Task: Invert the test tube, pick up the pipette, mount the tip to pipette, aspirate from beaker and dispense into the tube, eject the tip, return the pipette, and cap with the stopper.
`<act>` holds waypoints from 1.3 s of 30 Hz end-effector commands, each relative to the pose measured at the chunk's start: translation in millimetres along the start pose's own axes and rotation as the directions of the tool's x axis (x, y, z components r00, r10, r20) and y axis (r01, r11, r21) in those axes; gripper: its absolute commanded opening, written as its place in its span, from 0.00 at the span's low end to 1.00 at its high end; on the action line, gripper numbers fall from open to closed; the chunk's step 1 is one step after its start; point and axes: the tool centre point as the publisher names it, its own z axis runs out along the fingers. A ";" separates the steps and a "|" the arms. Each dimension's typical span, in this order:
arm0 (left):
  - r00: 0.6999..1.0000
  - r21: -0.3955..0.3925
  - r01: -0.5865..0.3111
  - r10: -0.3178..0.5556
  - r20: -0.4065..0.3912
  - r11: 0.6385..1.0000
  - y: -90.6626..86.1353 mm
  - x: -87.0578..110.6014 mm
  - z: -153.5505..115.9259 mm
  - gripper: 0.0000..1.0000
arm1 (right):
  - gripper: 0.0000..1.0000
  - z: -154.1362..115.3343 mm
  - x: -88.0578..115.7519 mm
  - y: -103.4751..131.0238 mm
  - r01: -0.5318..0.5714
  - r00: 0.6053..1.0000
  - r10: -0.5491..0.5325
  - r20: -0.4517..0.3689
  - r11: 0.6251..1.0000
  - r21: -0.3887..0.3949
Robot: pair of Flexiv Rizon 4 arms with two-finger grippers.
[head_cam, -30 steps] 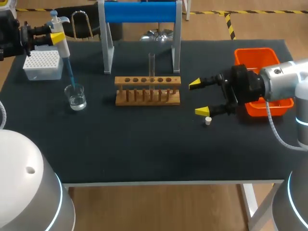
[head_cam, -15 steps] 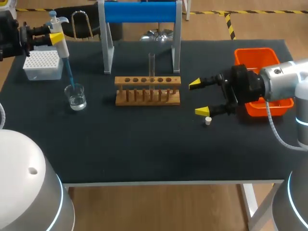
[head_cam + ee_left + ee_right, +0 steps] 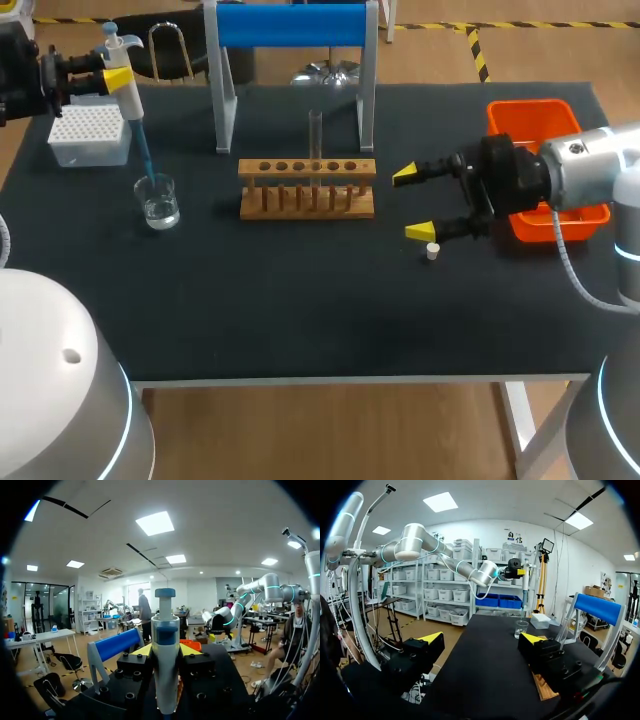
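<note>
At the table's far left my left gripper (image 3: pixel 112 76) is shut on the white and blue pipette (image 3: pixel 124 70), whose blue tip reaches down into the glass beaker (image 3: pixel 158 201) of clear liquid. The left wrist view shows the pipette (image 3: pixel 165 625) upright between the yellow tips of that gripper (image 3: pixel 165 652). A clear test tube (image 3: pixel 315 140) stands upright in the wooden rack (image 3: pixel 307 188). Right of the rack, my right gripper (image 3: pixel 412 204) is open and holds nothing. The small white stopper (image 3: pixel 432 251) lies on the mat just beneath its nearer finger. Ahead of my right gripper (image 3: pixel 481 638) are the beaker (image 3: pixel 521 628) and the pipette (image 3: pixel 524 582).
A white tip box (image 3: pixel 90 135) stands behind the beaker. A blue-topped stand (image 3: pixel 290 25) rises behind the rack. An orange bin (image 3: pixel 535 118) sits at the right edge, partly covered by my right arm. The black mat (image 3: pixel 300 300) is bare in front.
</note>
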 end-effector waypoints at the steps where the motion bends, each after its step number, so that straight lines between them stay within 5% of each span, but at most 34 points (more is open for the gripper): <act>1: 1.000 0.003 -0.001 0.001 -0.003 1.000 0.4 -0.3 -0.9 0.00 | 1.00 2.9 -0.5 0.9 -0.015 1.000 0.015 0.023 1.000 0.003; 10: 1.000 0.003 -0.001 0.001 -0.003 1.000 0.4 -0.3 -0.9 0.00 | 1.00 35.7 -1.3 13.1 -0.014 0.999 0.012 0.042 0.999 0.038; 26: 1.000 0.003 -0.001 0.001 -0.003 1.000 0.4 -0.3 -0.9 0.00 | 1.00 136.9 20.9 37.5 0.008 1.000 -0.007 -0.008 0.996 0.085; 39: 1.000 0.003 -0.001 0.001 -0.003 1.000 0.4 -0.3 -0.9 0.00 | 1.00 200.3 5.5 22.1 -0.047 0.989 0.017 0.145 0.978 0.205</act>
